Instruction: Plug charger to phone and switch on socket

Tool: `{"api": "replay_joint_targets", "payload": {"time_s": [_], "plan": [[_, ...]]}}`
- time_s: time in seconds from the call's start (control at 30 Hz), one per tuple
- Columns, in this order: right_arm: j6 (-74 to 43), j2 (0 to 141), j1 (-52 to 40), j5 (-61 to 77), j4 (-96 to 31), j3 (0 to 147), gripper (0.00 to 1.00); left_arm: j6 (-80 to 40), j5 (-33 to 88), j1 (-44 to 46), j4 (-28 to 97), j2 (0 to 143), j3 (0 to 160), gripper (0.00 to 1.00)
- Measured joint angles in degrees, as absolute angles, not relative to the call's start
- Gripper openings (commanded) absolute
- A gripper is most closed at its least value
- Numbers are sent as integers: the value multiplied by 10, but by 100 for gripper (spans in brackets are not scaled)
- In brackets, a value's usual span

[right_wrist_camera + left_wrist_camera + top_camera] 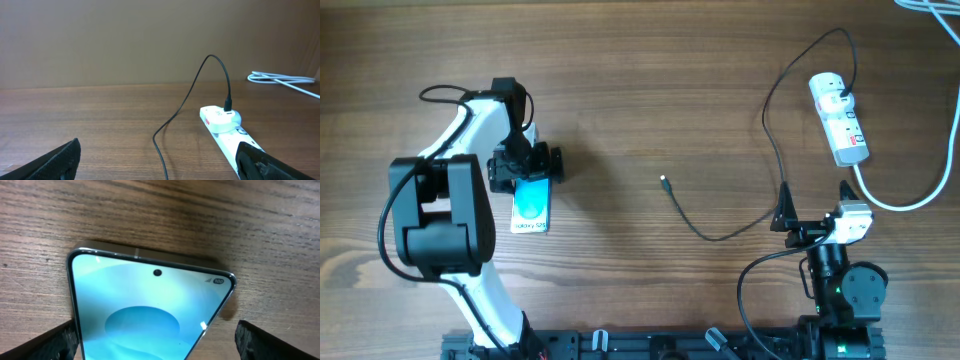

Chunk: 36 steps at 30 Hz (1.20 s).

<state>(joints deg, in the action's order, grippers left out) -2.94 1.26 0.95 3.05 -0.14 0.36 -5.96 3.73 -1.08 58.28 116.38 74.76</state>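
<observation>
The phone (532, 208) lies flat on the table at the left, teal-blue screen up; it fills the lower middle of the left wrist view (145, 310). My left gripper (527, 180) is open and low over the phone's far end, one finger on each side (157, 347). The charger's black cable (772, 120) runs from a silvery plug tip (663, 181) lying loose mid-table to a white adapter (834, 93) plugged into the socket (844, 128). My right gripper (816, 205) is open and empty over the cable (165, 160), with the socket (225, 137) by its right finger.
The socket's thick white cord (910, 203) loops along the right edge of the table. More white cord (280, 79) lies far right in the right wrist view. Bare wooden tabletop (650, 90) lies between the two arms.
</observation>
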Motion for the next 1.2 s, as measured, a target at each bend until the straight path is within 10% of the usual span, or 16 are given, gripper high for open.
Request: {"api": "replay_joint_targets", "payload": {"time_s": [1.2], "plan": [[-29, 13, 10, 30, -1, 4, 100, -51, 4, 109, 538, 1143, 714, 100]]}}
